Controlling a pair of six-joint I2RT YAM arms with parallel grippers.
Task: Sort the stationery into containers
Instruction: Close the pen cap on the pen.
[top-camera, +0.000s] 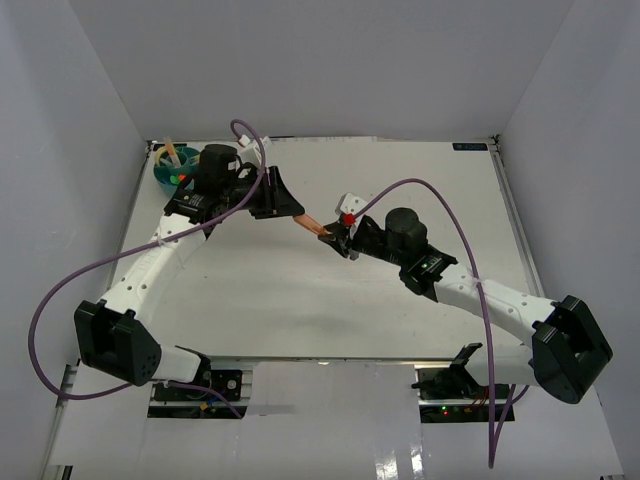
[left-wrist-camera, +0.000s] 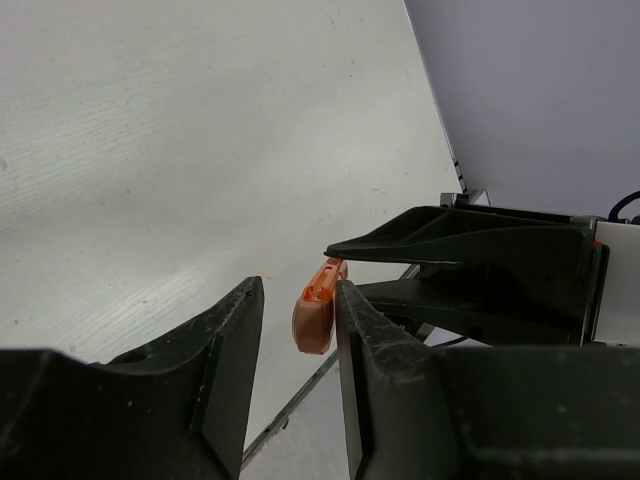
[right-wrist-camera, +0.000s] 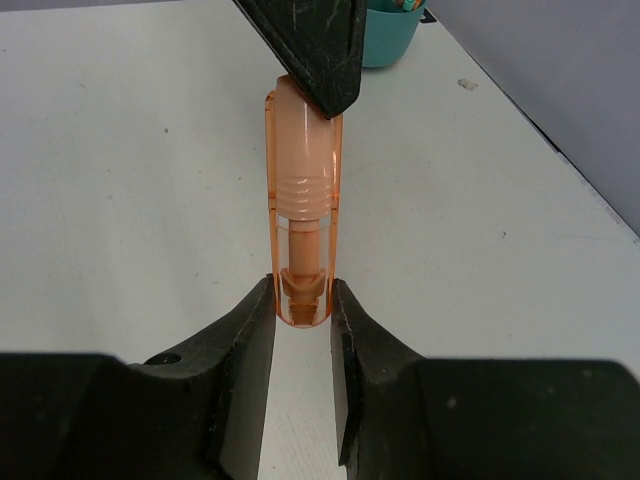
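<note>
An orange translucent highlighter (top-camera: 312, 224) hangs in the air above the table's middle, between my two grippers. My right gripper (top-camera: 335, 237) is shut on its capped end; in the right wrist view the fingers (right-wrist-camera: 302, 295) pinch the highlighter (right-wrist-camera: 303, 200). My left gripper (top-camera: 290, 208) is open around the other end. In the left wrist view (left-wrist-camera: 300, 290) the highlighter (left-wrist-camera: 315, 310) lies against one finger, with a gap to the other. The teal organiser (top-camera: 175, 170) stands at the far left corner with several items in it, and shows in the right wrist view (right-wrist-camera: 390, 35).
The left arm's body partly hides the teal organiser from above. A purple cable loops over each arm. A small white piece (top-camera: 350, 203) is fixed to the right gripper. White walls close the table at the back and sides.
</note>
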